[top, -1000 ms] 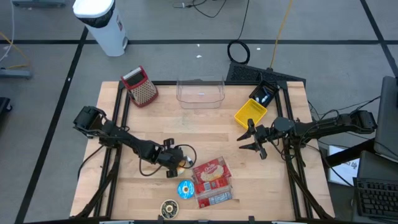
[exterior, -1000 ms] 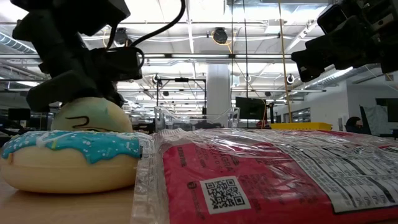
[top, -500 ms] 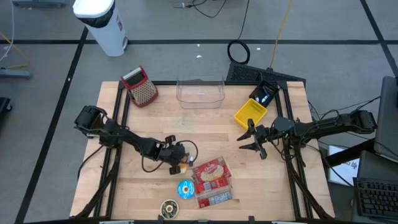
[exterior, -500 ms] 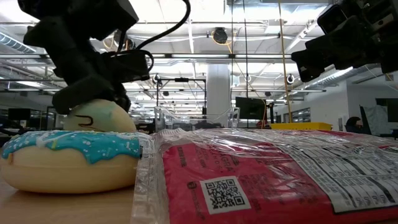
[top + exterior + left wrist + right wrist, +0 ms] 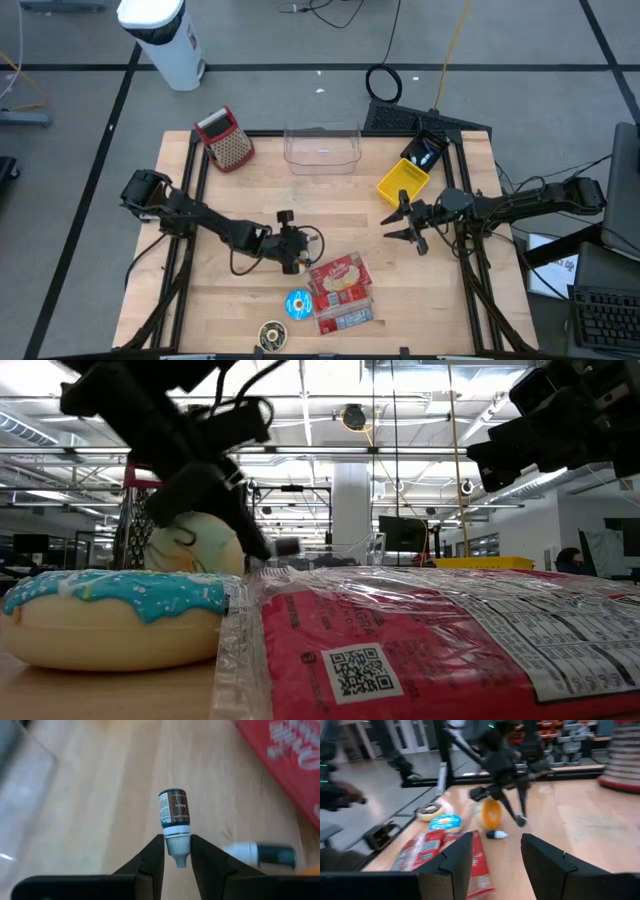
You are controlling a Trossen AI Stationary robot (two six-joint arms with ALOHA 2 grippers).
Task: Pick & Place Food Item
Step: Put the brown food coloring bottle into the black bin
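My left gripper is shut on a small dark dropper bottle with a white cap, above the middle of the table. Just near of it stands a round yellow-orange food item, and a second small bottle lies on the wood. Nearer the front edge, a blue-iced doughnut lies beside a red food packet. My right gripper hovers open over the table's right side, holding nothing. My left gripper pinches the bottle's white cap end between its two fingertips. The fingers slant down from the table's near-left side. The bottle's dark body sticks out past the fingertips in line with them, toward the table's right side. It looks lifted clear of the wood.
A clear plastic container stands at the far edge, with a red-handled grater to its left and a yellow bin to its right. A chocolate doughnut lies at the front edge. Bare wood lies between the gripper and the container.
My left gripper has risen and moved toward the table's right and far edges, away from the round yellow-orange item, rolling its wrist as it went. The bottle in its fingers now points toward the table's right side.
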